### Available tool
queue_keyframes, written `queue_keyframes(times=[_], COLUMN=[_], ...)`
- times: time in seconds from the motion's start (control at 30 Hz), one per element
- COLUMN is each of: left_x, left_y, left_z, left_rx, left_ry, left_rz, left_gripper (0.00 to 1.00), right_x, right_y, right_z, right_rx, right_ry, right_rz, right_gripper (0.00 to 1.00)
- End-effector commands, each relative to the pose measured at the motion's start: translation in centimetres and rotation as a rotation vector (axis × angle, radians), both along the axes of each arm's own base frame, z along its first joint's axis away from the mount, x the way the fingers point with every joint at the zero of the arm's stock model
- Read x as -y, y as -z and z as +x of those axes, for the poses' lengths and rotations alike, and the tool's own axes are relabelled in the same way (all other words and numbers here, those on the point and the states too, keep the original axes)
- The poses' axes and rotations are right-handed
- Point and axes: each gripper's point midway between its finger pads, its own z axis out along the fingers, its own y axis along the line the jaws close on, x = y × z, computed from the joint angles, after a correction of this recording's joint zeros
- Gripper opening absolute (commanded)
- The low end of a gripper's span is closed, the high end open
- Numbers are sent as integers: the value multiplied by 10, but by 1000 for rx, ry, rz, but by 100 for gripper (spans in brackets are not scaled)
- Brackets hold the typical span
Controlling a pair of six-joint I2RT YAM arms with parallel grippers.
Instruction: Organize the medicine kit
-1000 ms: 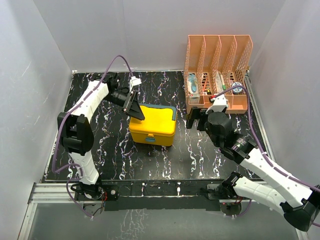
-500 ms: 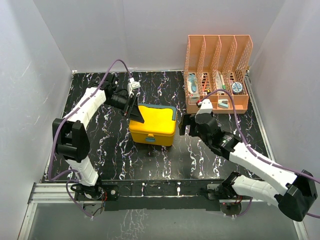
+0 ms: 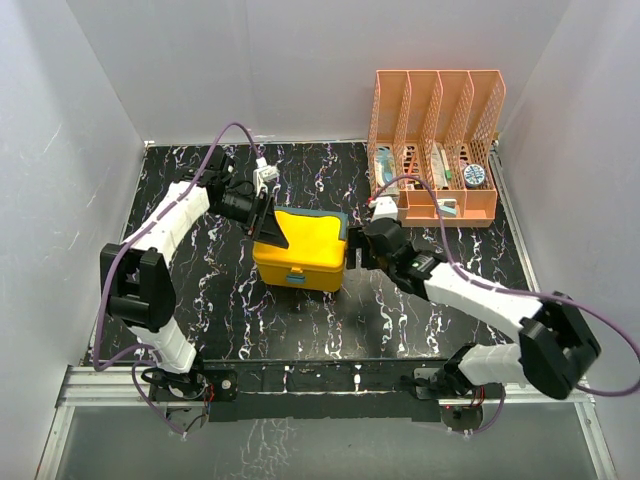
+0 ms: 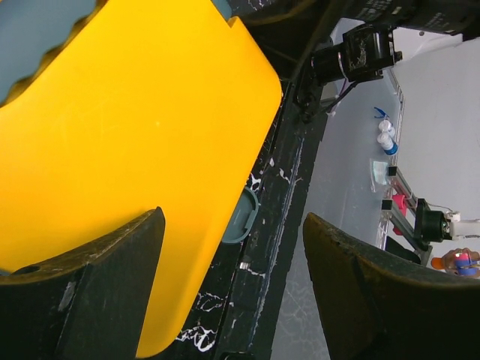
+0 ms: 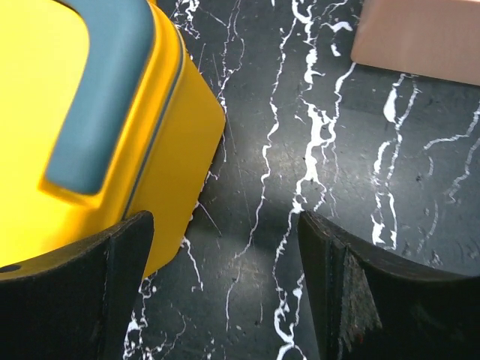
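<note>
Jaws spread and gripping nothing, the left gripper (image 3: pixel 272 226) and right gripper (image 3: pixel 354 250) flanked the closed yellow rounded plastic medicine kit (image 3: pixel 310 243); uneven pushes could skid or tip it.

The medicine kit (image 3: pixel 310 240) is showing bright yellow, with a dark teal rim and latch (image 3: pixel 298 277). The surface (image 3: pixel 230 310) is showing black marble veined in white. The mesh rack (image 3: pixel 437 95) is glowing orange, and the cable (image 3: pixel 238 124) is showing purple.
</note>
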Motion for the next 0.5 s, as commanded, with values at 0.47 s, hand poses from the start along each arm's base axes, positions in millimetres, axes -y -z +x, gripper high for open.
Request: queue_keyframes(times=[0.47], left_x=[-21], left_y=[18], left_z=[-22], left_rx=[-33], left_ry=[-52], left_rz=[88], left_gripper=[74], right_x=[-123], right_y=[-38], right_z=[78], right_rx=[128], right_ry=[-229], right_rz=[174], right_gripper=[75])
